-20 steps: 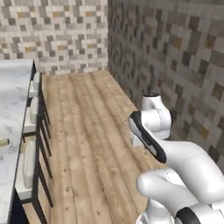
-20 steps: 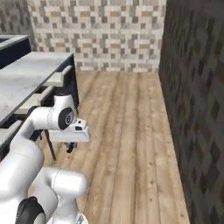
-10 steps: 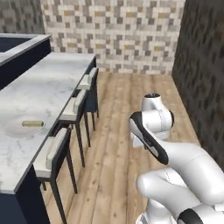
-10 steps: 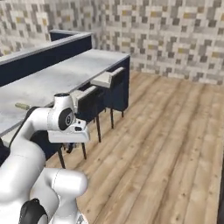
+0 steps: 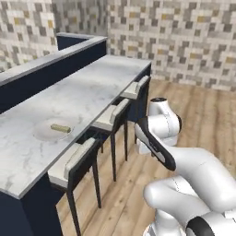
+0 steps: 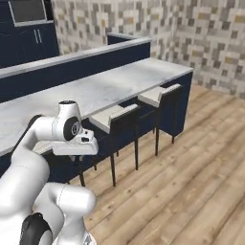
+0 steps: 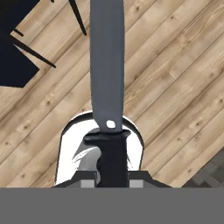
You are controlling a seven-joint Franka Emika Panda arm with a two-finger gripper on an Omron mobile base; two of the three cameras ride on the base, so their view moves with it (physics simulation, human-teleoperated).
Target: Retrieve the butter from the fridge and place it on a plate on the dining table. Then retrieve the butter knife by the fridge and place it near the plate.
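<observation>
In the hand view my gripper (image 7: pixel 112 176) is shut on the butter knife (image 7: pixel 107 65). Its black handle sits between the fingertips and its grey blade runs up over the wooden floor. The butter (image 5: pixel 60 128), a small olive-yellow stick, lies on the round white plate (image 5: pixel 45 133) on the dining table (image 5: pixel 97 85), left of my arm. In the right base view my hand (image 6: pixel 75 142) hangs level with the table edge (image 6: pixel 119 86), in front of the stools. The fridge is out of view.
Three navy stools with pale seats (image 5: pixel 76 159) (image 5: pixel 113 116) (image 5: pixel 137 88) line the table's near side. A higher marble ledge (image 5: pixel 50 57) runs behind the table. Open wooden floor (image 6: pixel 191 167) lies to the right, and a mosaic tile wall (image 5: pixel 184 41) stands at the back.
The whole picture has swung round as the base turned. The dining table, plate and stools have come from the left edge into full view. The arm holds the same pose.
</observation>
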